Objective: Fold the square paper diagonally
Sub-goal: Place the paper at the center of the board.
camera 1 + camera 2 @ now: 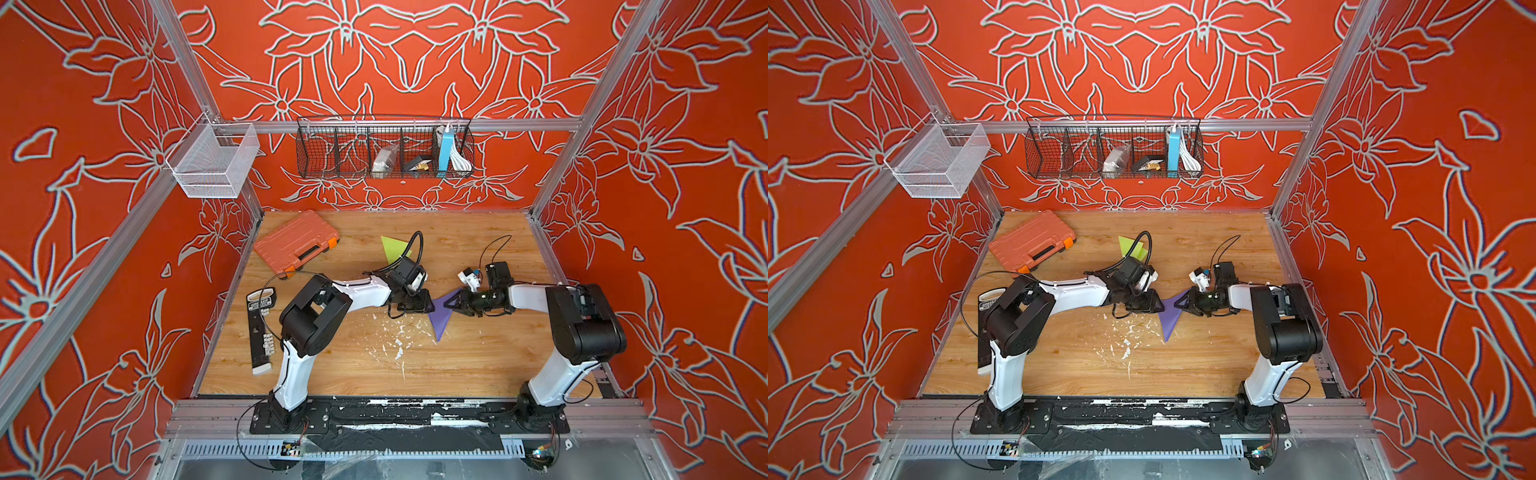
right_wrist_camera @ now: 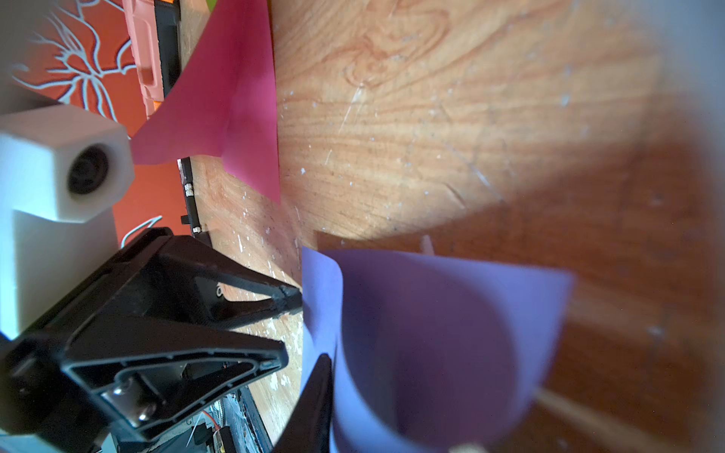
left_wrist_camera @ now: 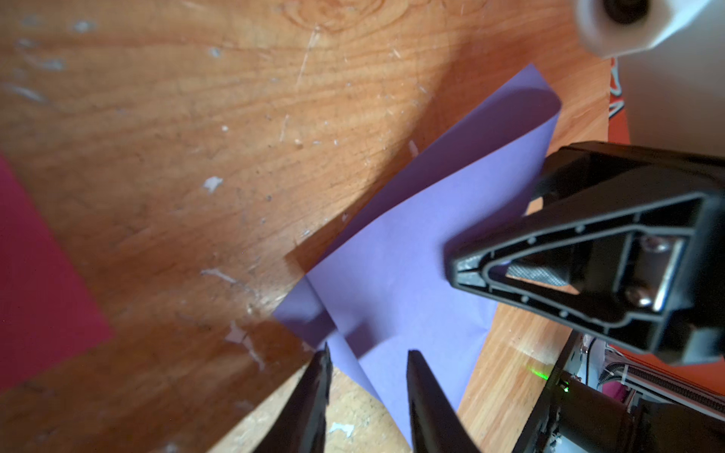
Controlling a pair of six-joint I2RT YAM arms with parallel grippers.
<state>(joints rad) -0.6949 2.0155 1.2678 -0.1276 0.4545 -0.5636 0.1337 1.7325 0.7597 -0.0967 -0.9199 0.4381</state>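
**A:** Paper first. From above, where does it sit?

**B:** In both top views the thin purple paper [image 1: 440, 318] [image 1: 1170, 318] lies about midway across the scratched wooden table [image 1: 478, 353], between the two arms, with one corner pointing toward the near edge. The left gripper [image 1: 431, 306] and right gripper [image 1: 448, 302] meet over its far part. A lime-green paper triangle [image 1: 392, 247] and a ribbed orange plastic tool case [image 1: 297, 243] lie farther back, well apart from it.

**A:** And the left wrist camera?

**B:** The left gripper [image 3: 367, 353] has its jaws parted and holds nothing. A creased corner of the purple paper [image 3: 392, 266] shows between them. A raised flap runs up into the right gripper [image 3: 502, 219]. A magenta paper sheet [image 3: 39, 282] lies apart on the wood.

**A:** Right wrist?

**B:** The purple paper [image 2: 431, 333] curls up close to the lens, between the right gripper's parted fingers. Only one finger [image 2: 316, 392] shows, pressed against the sheet. The left gripper [image 2: 292, 325] sits parted, one tip just at the paper's edge.
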